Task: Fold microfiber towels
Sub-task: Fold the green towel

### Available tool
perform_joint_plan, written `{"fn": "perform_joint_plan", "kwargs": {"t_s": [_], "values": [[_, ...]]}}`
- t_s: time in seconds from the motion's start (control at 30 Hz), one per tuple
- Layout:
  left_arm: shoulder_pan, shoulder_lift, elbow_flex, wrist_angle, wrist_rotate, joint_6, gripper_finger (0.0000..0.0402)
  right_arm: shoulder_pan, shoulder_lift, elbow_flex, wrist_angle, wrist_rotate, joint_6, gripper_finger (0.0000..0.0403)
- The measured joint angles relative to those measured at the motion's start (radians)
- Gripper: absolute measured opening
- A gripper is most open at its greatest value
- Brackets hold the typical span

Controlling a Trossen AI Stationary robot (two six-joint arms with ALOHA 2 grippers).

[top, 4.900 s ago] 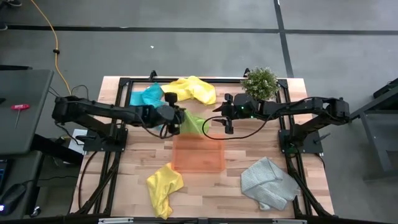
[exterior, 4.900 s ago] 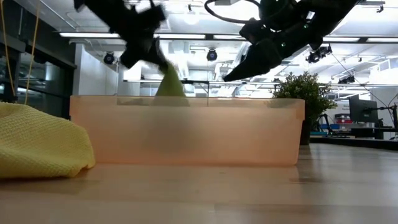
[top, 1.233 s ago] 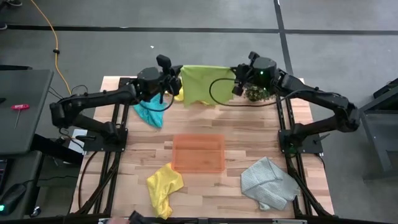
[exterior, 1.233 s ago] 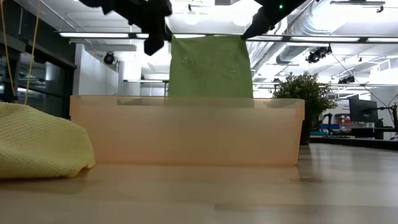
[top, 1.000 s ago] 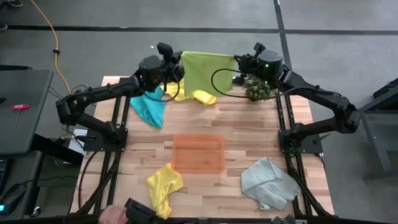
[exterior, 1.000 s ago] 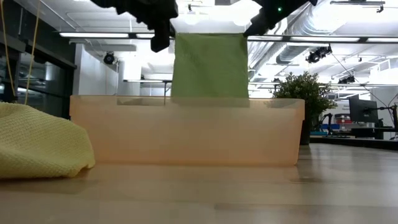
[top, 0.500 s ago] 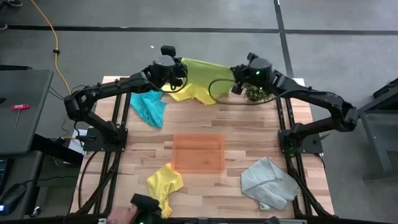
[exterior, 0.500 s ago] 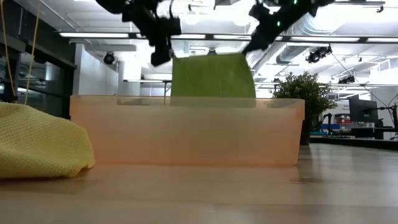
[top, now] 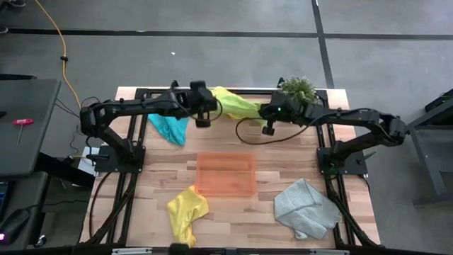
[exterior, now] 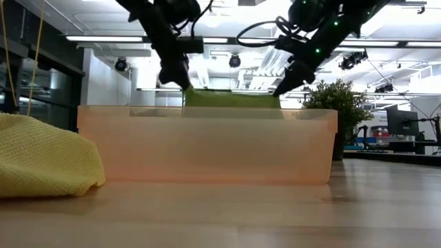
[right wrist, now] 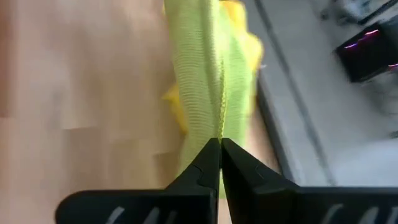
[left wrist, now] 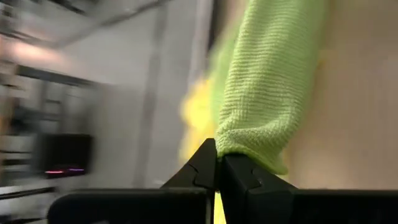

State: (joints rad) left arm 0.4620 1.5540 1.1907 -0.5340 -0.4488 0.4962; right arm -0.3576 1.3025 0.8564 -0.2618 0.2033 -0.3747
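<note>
The lime green towel (top: 244, 108) stretches between my two grippers over the table's far middle; in the low view only a strip of it (exterior: 231, 98) shows above the tray's rim. My left gripper (top: 206, 115) is shut on its left end and my right gripper (top: 265, 119) on its right end. A yellow towel (top: 224, 94) lies bunched just behind it. A teal towel (top: 170, 126) lies at the far left, a second yellow towel (top: 185, 212) at the near left, and a grey towel (top: 304, 207) at the near right. My left gripper pinches the green towel's left top corner (left wrist: 235, 144) between its two shut fingers, slanting down from the table's left. The cloth there is bunched into several layers and runs away from the fingers. My right gripper pinches the towel's right top corner (right wrist: 215, 132) between its two shut fingers, slanting down from the table's right. A hemmed edge runs straight out from the fingertips. The top edge (exterior: 231, 93) hangs level between both grippers; where the lower part rests is hidden by the tray.
The translucent orange tray (top: 226, 175) lies at the table's middle, near of the held towel. The potted plant (top: 297, 88) stands at the far right, close behind my right arm. Bare wood lies between the tray and the grippers.
Both grippers have come down and toward the table's near edge, staying shut on the green towel. The towel, which hung spread out high above the tray's rim, has sunk until only a low strip shows above that rim. My left gripper has also tipped downward.
</note>
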Motion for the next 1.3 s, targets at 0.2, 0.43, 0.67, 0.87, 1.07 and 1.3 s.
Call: {"fn": "perform_joint_plan", "kwargs": {"t_s": [0.2,0.43,0.67,0.87,1.07,1.3], "values": [[-0.12,0.002,-0.065,-0.023,0.114,-0.178,0.0,0.081,0.0,-0.009,-0.057,-0.042,0.03,0.0],[-0.227,0.003,-0.216,0.051,0.168,-0.276,0.0,0.125,0.0,-0.009,-0.179,-0.152,0.134,0.0],[-0.268,0.003,-0.274,0.093,0.154,-0.362,0.0,0.143,0.0,-0.009,-0.229,-0.231,0.215,0.0],[-0.3,-0.023,-0.273,0.065,0.227,-0.375,0.0,0.152,0.0,-0.009,-0.294,-0.31,0.273,0.0],[-0.315,-0.043,-0.273,0.031,0.23,-0.401,0.0,0.162,0.0,-0.008,-0.297,-0.333,0.291,0.0],[-0.273,-0.104,-0.273,0.093,0.036,-0.381,0.0,0.135,0.0,-0.005,-0.279,-0.185,0.315,0.0]]}}
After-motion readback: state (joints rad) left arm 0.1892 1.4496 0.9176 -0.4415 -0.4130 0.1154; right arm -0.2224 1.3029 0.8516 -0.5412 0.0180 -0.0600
